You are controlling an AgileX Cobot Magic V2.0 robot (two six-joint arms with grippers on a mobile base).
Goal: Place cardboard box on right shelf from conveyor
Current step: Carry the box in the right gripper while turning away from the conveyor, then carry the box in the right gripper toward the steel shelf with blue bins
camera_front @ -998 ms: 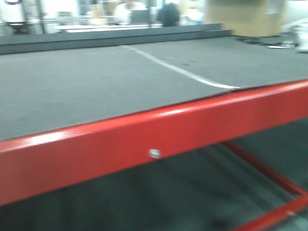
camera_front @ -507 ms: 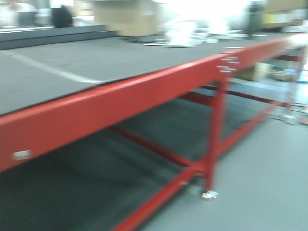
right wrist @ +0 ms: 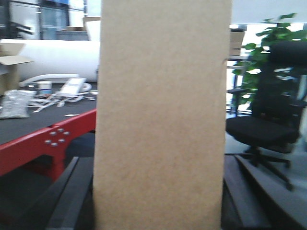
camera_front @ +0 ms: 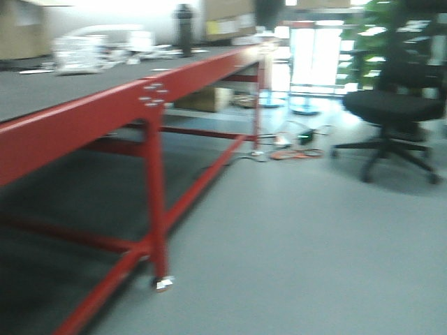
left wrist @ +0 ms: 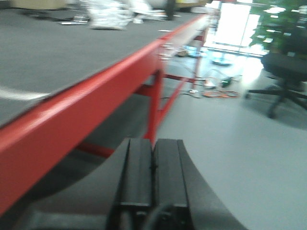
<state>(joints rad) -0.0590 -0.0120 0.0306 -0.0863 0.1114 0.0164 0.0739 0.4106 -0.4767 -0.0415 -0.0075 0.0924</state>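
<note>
**Right wrist view.** The cardboard box (right wrist: 160, 96) fills the centre of the frame from top to bottom. It is upright, plain and tan, and it is off the table. The right gripper (right wrist: 153, 160) holds it, with one dark finger (right wrist: 72, 196) against the box's lower left side and the other at its lower right. A red-framed table (right wrist: 29, 146) with a dark top lies at centre left, with blurred clutter on it. An office chair (right wrist: 261, 129) stands at right, and a plant (right wrist: 268, 33) is behind it.

**Left wrist view.** The left gripper (left wrist: 153, 143) sits at bottom centre. Its two black fingers (left wrist: 139, 167) are pressed flat together with nothing between them. The table's red rail runs from lower left to upper centre, and the chair is at upper right.

**Front view.** The picture is blurred. The table occupies the left half, with one red leg (camera_front: 155, 202) reaching down to the grey floor (camera_front: 293, 244). The chair stands at right, and loose cables (camera_front: 297, 150) lie on the floor at centre. Neither gripper appears in this view.
</note>
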